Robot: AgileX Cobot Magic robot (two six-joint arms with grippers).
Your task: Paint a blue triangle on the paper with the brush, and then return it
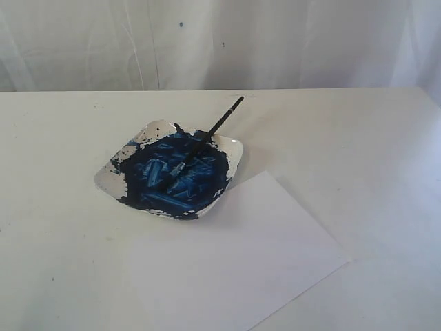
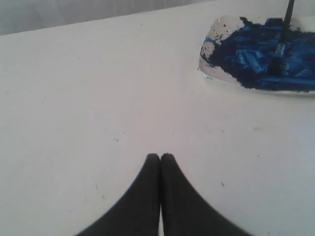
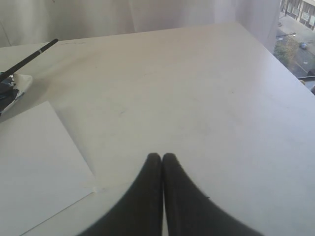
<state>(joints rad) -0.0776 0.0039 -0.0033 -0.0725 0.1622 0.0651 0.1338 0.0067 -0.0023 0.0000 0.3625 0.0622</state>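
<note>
Both grippers are pressed together and pinch nothing. The left gripper (image 2: 160, 157) hangs over bare tabletop (image 2: 74, 98), and the right gripper (image 3: 162, 157) hangs near a corner of the paper (image 3: 34, 162). From the exterior view that sheet lies blank, not a stroke on it. At its eleven o'clock sits the paint dish (image 1: 236, 155), the brush (image 1: 219, 124) resting in it with its handle pointing to one o'clock. By my reckoning nothing's begun: lifting, painting and returning all remain.

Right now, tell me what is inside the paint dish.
Dark blue paint covers most of the dish, and the brush lies with its tip in it, handle sticking out over the rim. The dish floor beneath the paint is hidden; the bristles blend into it.
</note>
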